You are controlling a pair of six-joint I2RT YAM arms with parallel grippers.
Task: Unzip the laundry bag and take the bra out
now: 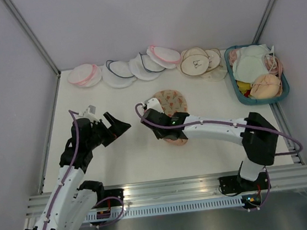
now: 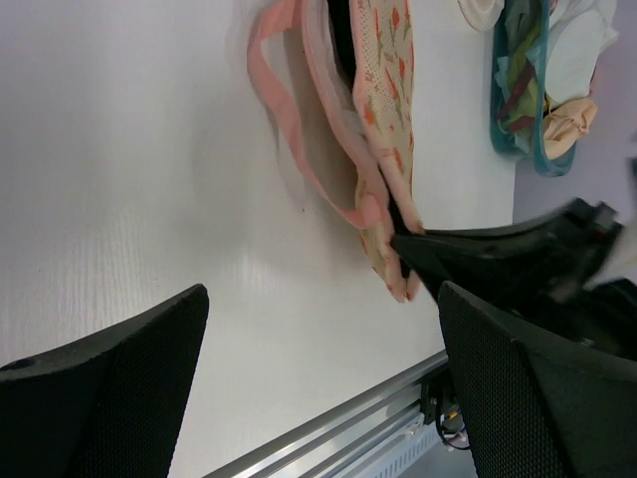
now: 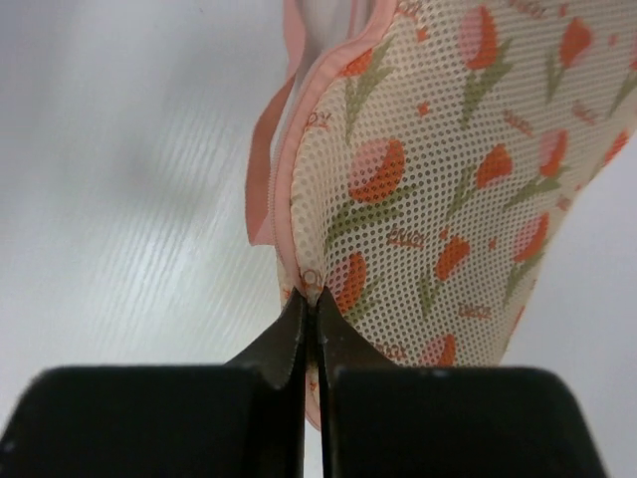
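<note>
Mid-worktop (image 1: pixel 136 158), the right gripper (image 3: pixel 311 304) was clamped on the zip pull (image 3: pixel 312 282) of the tulip-print laundry bag (image 3: pixel 448 179), apparently to draw the zip open, while the left gripper (image 1: pixel 118 124) hovered alongside, jaws spread, seemingly ready to steady it.

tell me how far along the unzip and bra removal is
Done: the laundry bag looks partly unzipped, its pink zip trim gaping. In hand: the right gripper is shut on the bag's zip edge. Left: the bra, probably the dark patch inside, is not out; the left gripper hangs open, holding nothing.
</note>
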